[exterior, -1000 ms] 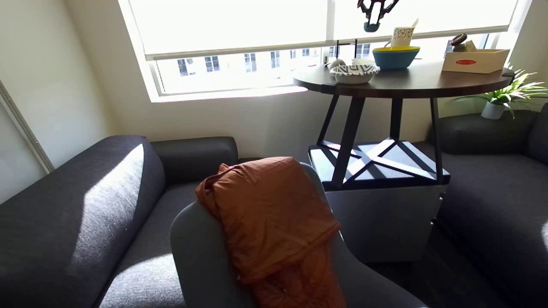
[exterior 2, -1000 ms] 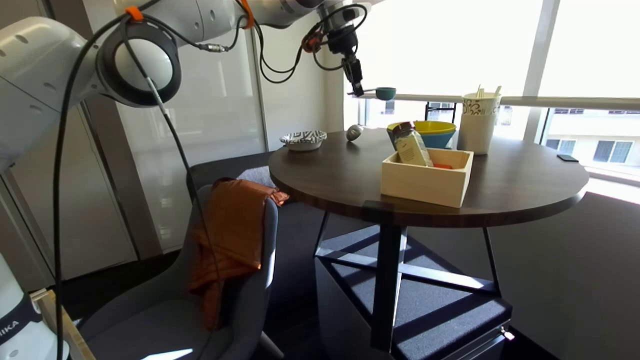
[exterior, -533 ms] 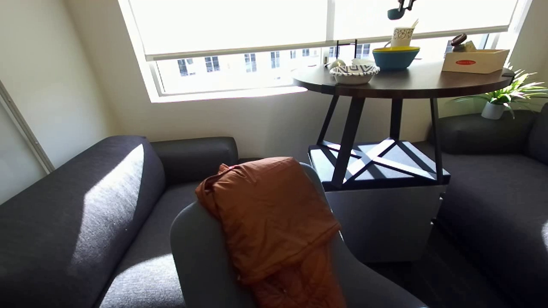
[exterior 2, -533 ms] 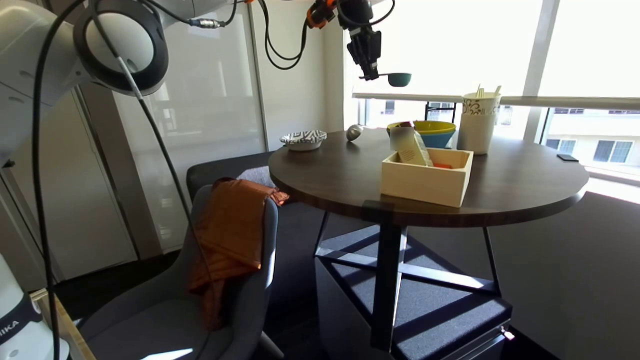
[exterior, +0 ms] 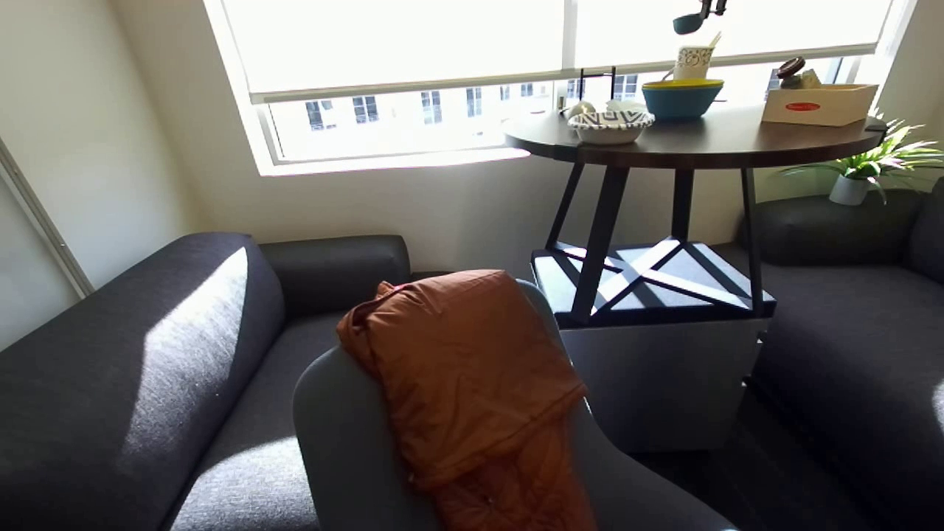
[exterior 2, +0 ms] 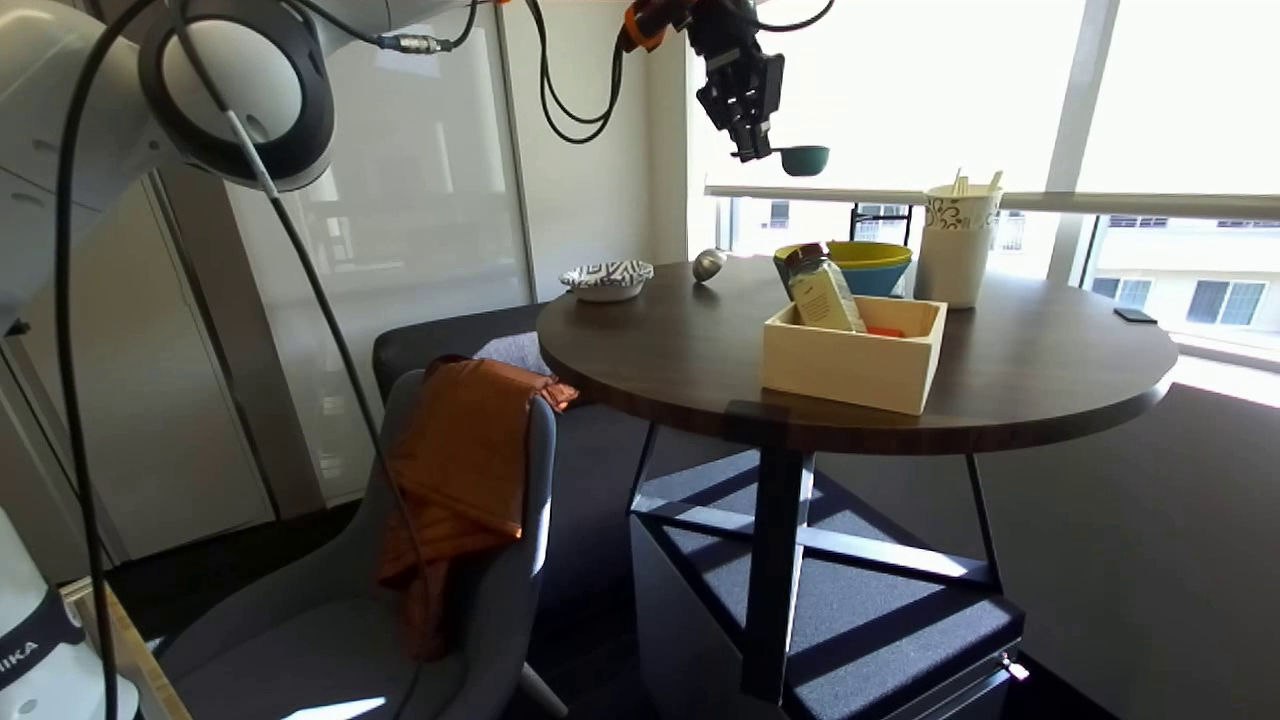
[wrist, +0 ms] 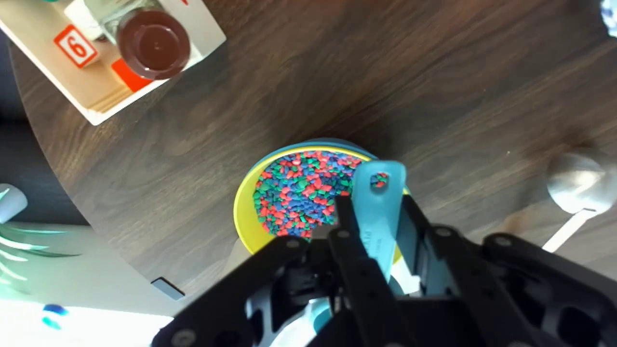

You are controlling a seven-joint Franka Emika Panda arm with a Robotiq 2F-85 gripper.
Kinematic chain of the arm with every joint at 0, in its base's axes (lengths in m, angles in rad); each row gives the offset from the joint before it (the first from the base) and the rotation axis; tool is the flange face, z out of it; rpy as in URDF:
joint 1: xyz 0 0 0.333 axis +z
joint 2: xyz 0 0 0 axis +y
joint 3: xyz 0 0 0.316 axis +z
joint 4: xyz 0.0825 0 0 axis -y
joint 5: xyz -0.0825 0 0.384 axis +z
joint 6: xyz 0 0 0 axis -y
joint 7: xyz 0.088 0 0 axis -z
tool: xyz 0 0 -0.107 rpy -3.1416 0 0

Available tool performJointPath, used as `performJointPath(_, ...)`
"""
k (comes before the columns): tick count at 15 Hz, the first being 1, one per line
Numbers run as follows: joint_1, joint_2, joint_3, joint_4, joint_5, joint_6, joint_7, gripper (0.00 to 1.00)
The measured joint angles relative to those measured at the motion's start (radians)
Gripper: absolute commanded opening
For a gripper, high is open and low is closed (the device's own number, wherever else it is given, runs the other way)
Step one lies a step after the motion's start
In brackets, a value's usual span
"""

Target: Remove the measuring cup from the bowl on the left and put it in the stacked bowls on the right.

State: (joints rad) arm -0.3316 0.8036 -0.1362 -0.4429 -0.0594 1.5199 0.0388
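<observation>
Over the round dark-wood table (exterior 2: 680, 345), the gripper (wrist: 376, 206) pinches the teal measuring cup (exterior 2: 804, 162) by its handle (wrist: 375, 229). The cup is clear of the geometric-patterned bowl (exterior: 611, 134) on the left, so removal looks done. It hangs above the stacked yellow and blue bowls (exterior: 679, 103) on the right; lowering it in and letting go seem to remain.

- worktop (exterior 2: 660, 350): round, dark wood, black legs (exterior 2: 772, 580)
- grey box (exterior: 649, 391) under it, top striped by sun and shadow
- wide window (exterior: 354, 140) behind, white blind (exterior: 398, 44) mostly down, glowing; pale building (exterior 2: 1225, 258) shows below it
- walls (exterior: 354, 199) pale; glossy white panels (exterior 2: 430, 230) in an exterior view
- dark grey sofas (exterior: 841, 317) either side of the worktop, one sun-patched
- grey chair (exterior: 343, 420), orange-brown cloth (exterior: 472, 369) over its back
- floor (exterior: 741, 483) dark, hard to make out
- potted plant (exterior: 849, 190) by a sofa arm (exterior: 800, 230)
</observation>
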Motion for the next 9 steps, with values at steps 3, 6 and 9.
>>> performJointPath(3, -0.036, -0.013, -0.002, 0.0, -0.011, -0.059, -0.182, 0.06)
performJointPath(6, -0.069, -0.019, 0.005, -0.001, -0.009, -0.098, -0.342, 0.06)
performJointPath(9, -0.077, -0.016, 0.008, -0.018, -0.015, -0.111, -0.41, 0.26)
